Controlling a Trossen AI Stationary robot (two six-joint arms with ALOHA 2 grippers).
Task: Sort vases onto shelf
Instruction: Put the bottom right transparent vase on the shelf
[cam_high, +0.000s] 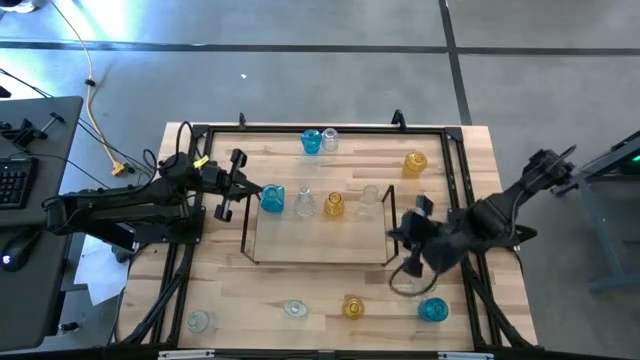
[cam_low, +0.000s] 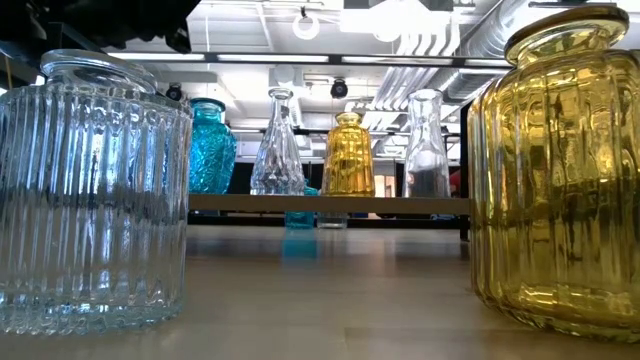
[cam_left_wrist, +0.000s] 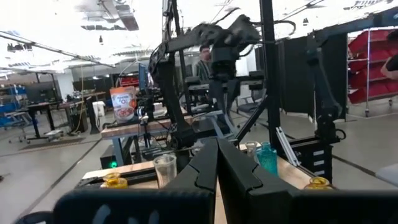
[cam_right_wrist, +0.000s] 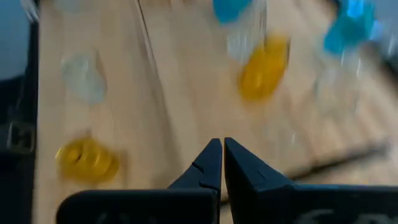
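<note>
Shelf (cam_high: 320, 245), surface centre: four vases along its 12 o'clock edge, blue vase (cam_high: 272, 198) leftmost.

Left gripper (cam_high: 243, 187), empty, fingers pinched together, just beside that vase at 9 o'clock; a swing could topple it.

Right gripper (cam_high: 403, 232), empty, fingers together, at the shelf's 3 o'clock end.

Shelf's 6 o'clock half bare.

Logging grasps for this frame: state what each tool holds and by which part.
Nothing is held. The left tool and the right tool each show fingers closed together with no vase between them.
</note>
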